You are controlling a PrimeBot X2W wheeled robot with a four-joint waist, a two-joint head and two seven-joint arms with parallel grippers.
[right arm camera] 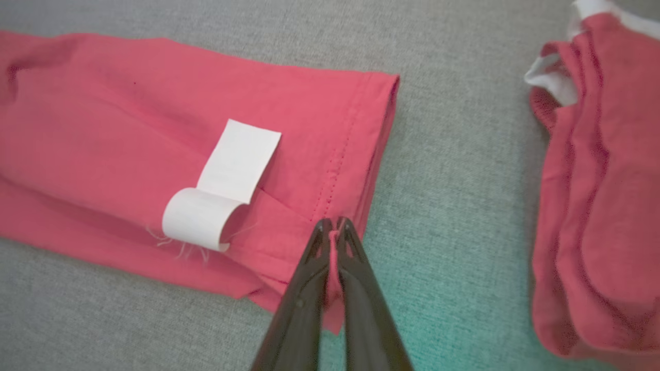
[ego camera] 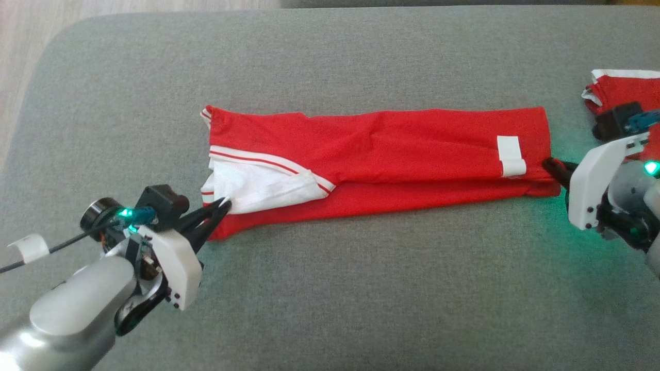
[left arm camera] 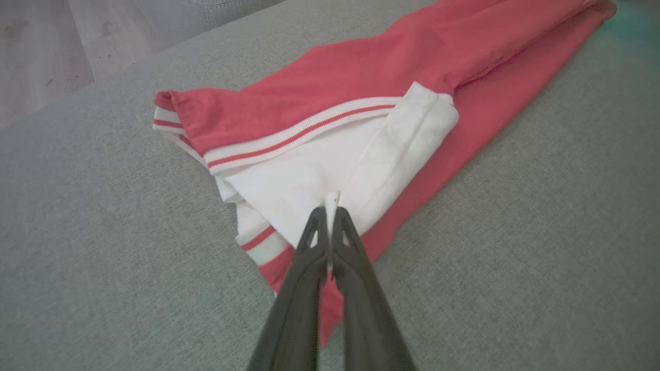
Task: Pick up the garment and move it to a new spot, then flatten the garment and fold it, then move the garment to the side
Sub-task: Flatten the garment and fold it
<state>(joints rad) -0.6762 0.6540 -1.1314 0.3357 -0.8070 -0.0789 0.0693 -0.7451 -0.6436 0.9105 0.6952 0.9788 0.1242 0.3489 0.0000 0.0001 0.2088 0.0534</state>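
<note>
Garment (ego camera: 392, 149) lies lengthwise, left to right. Left gripper (ego camera: 223, 204) is clamped on its white end, right gripper (ego camera: 549, 164) on the hem

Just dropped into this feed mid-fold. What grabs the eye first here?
A long red garment with white trim lies stretched across the middle of the grey cushion. The left gripper has its fingers shut on its white end, the right gripper on the hem corner beside a curled white label. A second red garment sits bunched at the far right.
</note>
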